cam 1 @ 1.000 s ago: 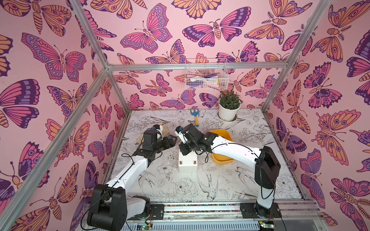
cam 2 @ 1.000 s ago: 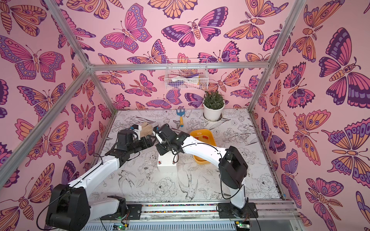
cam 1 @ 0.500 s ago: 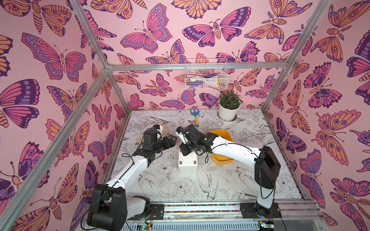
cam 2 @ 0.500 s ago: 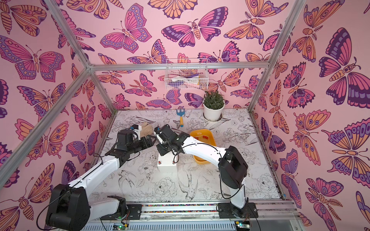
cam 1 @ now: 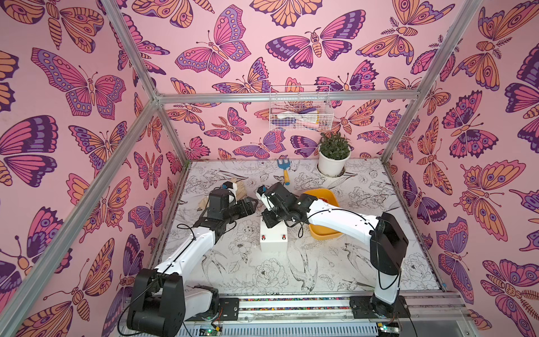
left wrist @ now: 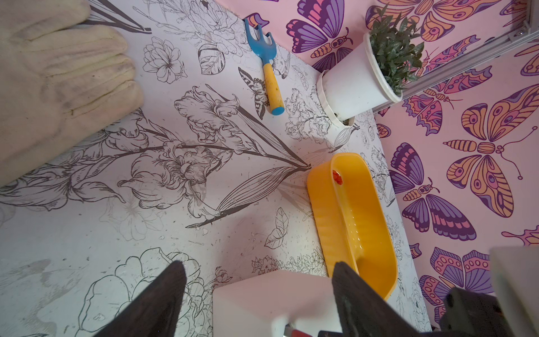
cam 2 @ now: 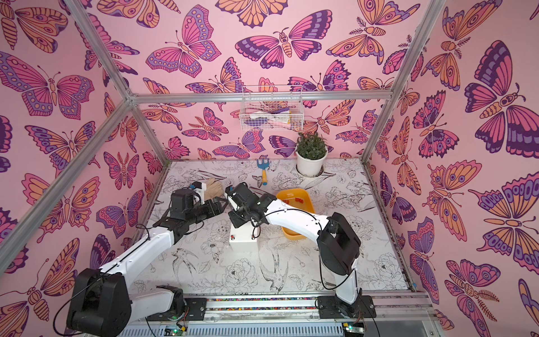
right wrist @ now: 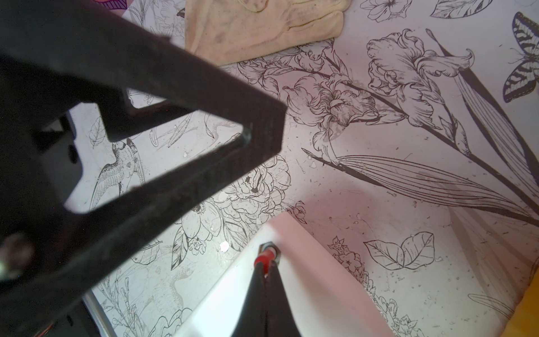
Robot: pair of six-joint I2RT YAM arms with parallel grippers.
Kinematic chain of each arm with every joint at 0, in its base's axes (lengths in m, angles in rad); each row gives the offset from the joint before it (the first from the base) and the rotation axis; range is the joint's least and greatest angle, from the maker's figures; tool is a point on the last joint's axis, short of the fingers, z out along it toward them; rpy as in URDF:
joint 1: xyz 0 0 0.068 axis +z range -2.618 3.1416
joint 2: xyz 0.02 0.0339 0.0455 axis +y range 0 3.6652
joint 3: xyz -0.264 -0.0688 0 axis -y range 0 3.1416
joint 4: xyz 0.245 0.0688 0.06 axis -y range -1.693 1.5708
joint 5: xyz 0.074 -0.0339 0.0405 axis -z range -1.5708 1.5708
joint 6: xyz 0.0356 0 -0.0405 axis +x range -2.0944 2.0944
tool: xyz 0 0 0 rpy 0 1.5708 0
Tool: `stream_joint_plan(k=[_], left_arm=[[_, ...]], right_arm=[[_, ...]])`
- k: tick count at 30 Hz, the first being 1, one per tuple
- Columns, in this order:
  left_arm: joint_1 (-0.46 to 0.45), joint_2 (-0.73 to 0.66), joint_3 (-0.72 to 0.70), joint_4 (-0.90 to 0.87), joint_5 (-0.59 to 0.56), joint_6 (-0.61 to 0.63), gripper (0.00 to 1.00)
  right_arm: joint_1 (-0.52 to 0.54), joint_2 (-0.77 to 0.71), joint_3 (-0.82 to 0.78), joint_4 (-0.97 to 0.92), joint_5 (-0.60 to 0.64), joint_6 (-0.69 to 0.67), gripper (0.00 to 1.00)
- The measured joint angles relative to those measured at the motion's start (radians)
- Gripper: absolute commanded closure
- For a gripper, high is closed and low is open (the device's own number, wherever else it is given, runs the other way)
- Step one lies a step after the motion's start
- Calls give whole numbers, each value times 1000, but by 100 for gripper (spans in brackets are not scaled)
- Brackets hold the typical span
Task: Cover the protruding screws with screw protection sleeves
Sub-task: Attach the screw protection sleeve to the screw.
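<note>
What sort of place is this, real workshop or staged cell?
Most likely a staged robot test cell with a garden theme: an aluminium frame carrying butterfly-print walls, a printed floral tabletop, and props such as a potted plant, a toy rake and a work glove.

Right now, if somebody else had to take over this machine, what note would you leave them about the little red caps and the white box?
Left tool: open, empty, beside the white cube-like box.
Right tool: shut on a tiny red rubber sleeve, holding it on a silvery screw at a far corner of the box.
Done: both near corners carry red sleeves.
Spare sleeves lie in the yellow plastic tray.
Left: seat and release this sleeve. The other far corner is hidden under the right arm, so check it.
</note>
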Motion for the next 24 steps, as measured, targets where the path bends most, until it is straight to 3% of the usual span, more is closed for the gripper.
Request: stream_joint_plan(k=[24], left_arm=[[0,0,-4,0,-1,0,18]], right_arm=[[-5,5,-8,30,-18,24,100]])
